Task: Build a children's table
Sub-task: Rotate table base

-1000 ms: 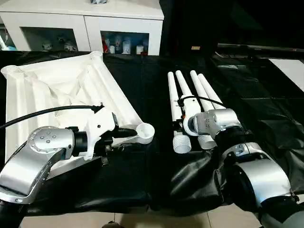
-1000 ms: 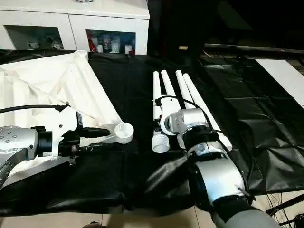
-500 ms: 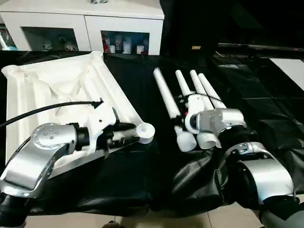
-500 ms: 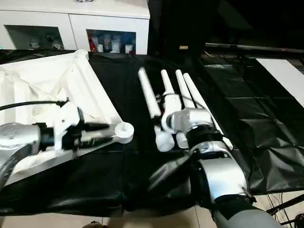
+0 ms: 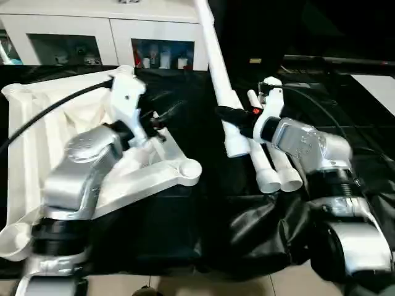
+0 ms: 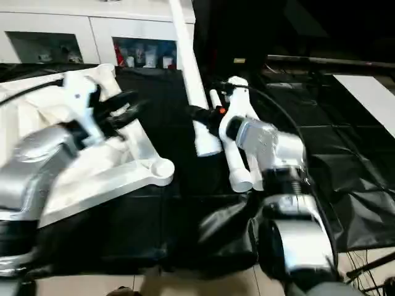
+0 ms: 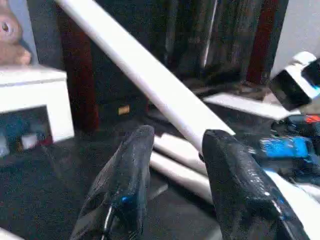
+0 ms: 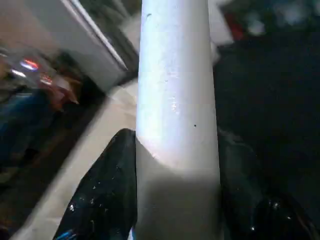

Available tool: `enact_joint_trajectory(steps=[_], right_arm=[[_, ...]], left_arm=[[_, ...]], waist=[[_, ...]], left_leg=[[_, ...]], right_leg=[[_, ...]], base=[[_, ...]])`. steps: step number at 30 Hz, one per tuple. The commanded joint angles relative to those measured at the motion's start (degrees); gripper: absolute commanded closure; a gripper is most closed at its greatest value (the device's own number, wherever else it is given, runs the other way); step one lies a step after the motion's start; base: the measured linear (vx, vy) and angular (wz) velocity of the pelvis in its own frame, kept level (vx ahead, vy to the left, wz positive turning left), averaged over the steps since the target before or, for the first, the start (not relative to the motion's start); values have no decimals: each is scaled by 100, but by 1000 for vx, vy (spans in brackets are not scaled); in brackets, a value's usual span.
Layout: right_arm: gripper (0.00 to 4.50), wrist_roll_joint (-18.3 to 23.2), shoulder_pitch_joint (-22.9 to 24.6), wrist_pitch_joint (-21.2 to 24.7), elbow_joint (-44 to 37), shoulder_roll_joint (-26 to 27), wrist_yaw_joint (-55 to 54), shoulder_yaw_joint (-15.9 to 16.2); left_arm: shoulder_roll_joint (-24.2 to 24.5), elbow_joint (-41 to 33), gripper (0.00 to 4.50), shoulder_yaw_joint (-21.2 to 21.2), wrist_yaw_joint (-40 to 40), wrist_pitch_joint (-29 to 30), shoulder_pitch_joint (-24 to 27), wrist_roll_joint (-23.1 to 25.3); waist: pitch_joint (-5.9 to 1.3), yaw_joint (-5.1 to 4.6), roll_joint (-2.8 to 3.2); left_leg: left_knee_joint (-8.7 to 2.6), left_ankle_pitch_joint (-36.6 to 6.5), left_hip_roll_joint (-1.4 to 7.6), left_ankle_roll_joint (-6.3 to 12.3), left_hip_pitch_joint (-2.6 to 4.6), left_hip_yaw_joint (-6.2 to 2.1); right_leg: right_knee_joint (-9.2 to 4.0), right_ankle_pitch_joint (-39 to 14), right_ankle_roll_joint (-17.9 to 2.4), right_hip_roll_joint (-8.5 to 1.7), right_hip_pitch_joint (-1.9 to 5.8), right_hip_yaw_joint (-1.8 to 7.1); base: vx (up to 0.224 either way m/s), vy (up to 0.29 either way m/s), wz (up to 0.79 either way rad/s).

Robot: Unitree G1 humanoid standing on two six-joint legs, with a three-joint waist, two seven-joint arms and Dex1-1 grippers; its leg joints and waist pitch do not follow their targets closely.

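Note:
The white table top (image 5: 37, 123) lies upside down on the left, ribbed side up, with a round corner socket (image 5: 189, 171) nearest the middle. My right gripper (image 5: 227, 115) is shut on one white leg (image 5: 216, 55), held off the cloth and tilted steeply, its thick end (image 5: 237, 147) low and its thin end towards the cabinet. In the right wrist view the leg (image 8: 176, 100) fills the space between the fingers (image 8: 105, 200). The other legs (image 5: 271, 166) lie on the cloth under that arm. My left gripper (image 5: 162, 117) hangs open above the table top's edge, empty; its fingers (image 7: 127, 180) are apart.
A white cabinet with glass doors (image 5: 92, 31) stands behind the work. Black cloth (image 5: 185, 234) covers the big table, rumpled near the front right. A white surface (image 5: 378, 86) shows at the far right. Light floor shows along the front edge.
My right gripper has lifted the leg off the cloth and tipped it steeply upward. My left arm has risen from beside the corner socket to above the table top.

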Motion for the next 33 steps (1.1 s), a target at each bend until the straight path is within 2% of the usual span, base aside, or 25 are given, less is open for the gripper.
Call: enact_joint_trajectory(steps=[1, 2, 4, 7, 8, 10, 11, 15, 17, 18, 20, 24, 25, 27, 29, 30, 31, 32, 33], right_arm=[[266, 387, 75, 207, -409, -70, 215, -258], [266, 387, 75, 207, -409, -70, 215, -258], [266, 544, 180, 349, -604, -111, 368, -267], [266, 772, 348, 476, -903, -163, 586, -209], [266, 812, 374, 499, -949, -168, 610, -201], [266, 859, 410, 512, -1020, -171, 645, -185], [266, 887, 472, 494, -1146, -171, 664, -150], [266, 658, 616, 274, -1453, -203, 700, 158], [266, 606, 649, 232, -1527, -221, 724, 238], [266, 479, 726, 84, -1682, -246, 789, 416], [266, 449, 846, -6, -1916, -254, 898, 598], [266, 229, 1066, -230, -2202, -339, 1014, 1003], [266, 206, 1125, -283, -2301, -366, 1073, 1101], [266, 192, 1166, -324, -2372, -381, 1116, 1164], [266, 171, 1179, -344, -2395, -386, 1126, 1192], [266, 93, 1218, -420, -2411, -411, 1117, 1264], [266, 68, 1236, -462, -2412, -420, 1105, 1290], [266, 62, 1240, -471, -2412, -422, 1105, 1296], [266, 22, 1274, -550, -2417, -448, 1105, 1361]], left_arm=[[-73, -59, 256, 23, 156, 100, -168, -89], [-73, -59, 256, 23, 156, 100, -168, -89], [-160, -68, 256, 98, 250, 166, -299, -179], [-252, -75, 256, 242, 339, 317, -440, -334], [-263, -78, 256, 262, 351, 342, -456, -356], [-288, -79, 256, 311, 382, 400, -489, -414], [-350, -104, 256, 422, 434, 537, -545, -604], [-456, -193, 256, 577, 415, 879, -583, -1062], [-465, -204, 256, 582, 414, 928, -581, -1105], [-481, -196, 256, 553, 395, 975, -563, -1121], [-521, -143, 256, 524, 405, 1053, -553, -1135], [-734, -69, 256, 694, 375, 1316, -608, -1624], [-776, 3, 256, 753, 414, 1391, -643, -1730], [-787, 70, 256, 781, 449, 1437, -666, -1776], [-776, 121, 256, 777, 460, 1453, -678, -1759], [-877, 156, 256, 898, 407, 1510, -710, -2000], [-925, 143, 230, 960, 376, 1566, -719, -2142], [-932, 128, 230, 966, 365, 1584, -718, -2176], [-977, 3, 224, 1000, 289, 1739, -707, -2422]], waist=[[-448, 32, 21], [-437, 30, 27], [-426, 25, -11], [-424, 44, 2], [-422, 37, -22], [-414, 55, -18], [-414, 47, -28], [-418, 81, -21], [-412, 83, -24], [-408, 90, -1], [-411, 98, -2], [-407, 101, -2], [-409, 102, 31], [-406, 97, 8], [-401, 93, 14], [-398, 85, 34], [-400, 87, 43], [-402, 86, 38], [-409, 88, 38]], left_leg=[[-327, -263, 278, 133, 167, -58], [-330, -282, 277, 134, 161, -56], [-340, -355, 280, 96, 170, -50], [-338, -350, 284, 63, 165, -54], [-340, -353, 281, 67, 165, -53], [-344, -383, 280, 47, 166, -54], [-349, -386, 280, 40, 161, -55], [-341, -323, 269, 0, 158, -52], [-346, -370, 270, -8, 156, -54], [-353, -404, 271, -21, 155, -63], [-352, -389, 278, -46, 159, -66], [-363, -446, 272, -94, 154, -69], [-359, -482, 266, -104, 152, -75], [-360, -562, 266, -99, 152, -73], [-365, -586, 261, -90, 151, -75], [-369, -626, 264, -115, 148, -80], [-369, -641, 262, -146, 155, -82], [-369, -643, 263, -148, 154, -83], [-366, -628, 269, -145, 158, -88]], right_leg=[[-321, 1073, -1417, -444, 279, 232], [-331, 1007, -1402, -443, 276, 237], [-364, 703, -1376, -445, 256, 231], [-365, 612, -1334, -456, 257, 237], [-368, 598, -1329, -451, 256, 234], [-383, 439, -1300, -461, 240, 233], [-384, 402, -1289, -460, 243, 232], [-375, 461, -1291, -454, 231, 231], [-386, 378, -1247, -457, 232, 234], [-396, 303, -1216, -462, 233, 234], [-394, 398, -1128, -455, 235, 239], [-402, 425, -1182, -447, 239, 233], [-395, 405, -1194, -454, 232, 234], [-411, 350, -1173, -453, 240, 239], [-423, 286, -1158, -447, 238, 237], [-434, 235, -1125, -444, 235, 239], [-428, 246, -1154, -446, 235, 238], [-425, 269, -1165, -446, 239, 237], [-413, 344, -1184, -446, 243, 236]], base=[[0, 0, 0], [0, 0, 0], [0, 0, 0], [0, 0, 0], [0, 0, 0], [0, 0, 0], [0, 0, 0], [0, 0, 0], [0, 0, 0], [0, 0, 0], [0, 0, 0], [0, 0, 0], [0, 0, 0], [0, 0, 0], [0, 0, 0], [0, 0, 0], [0, 0, 0], [0, 0, 0], [0, 0, 0]])
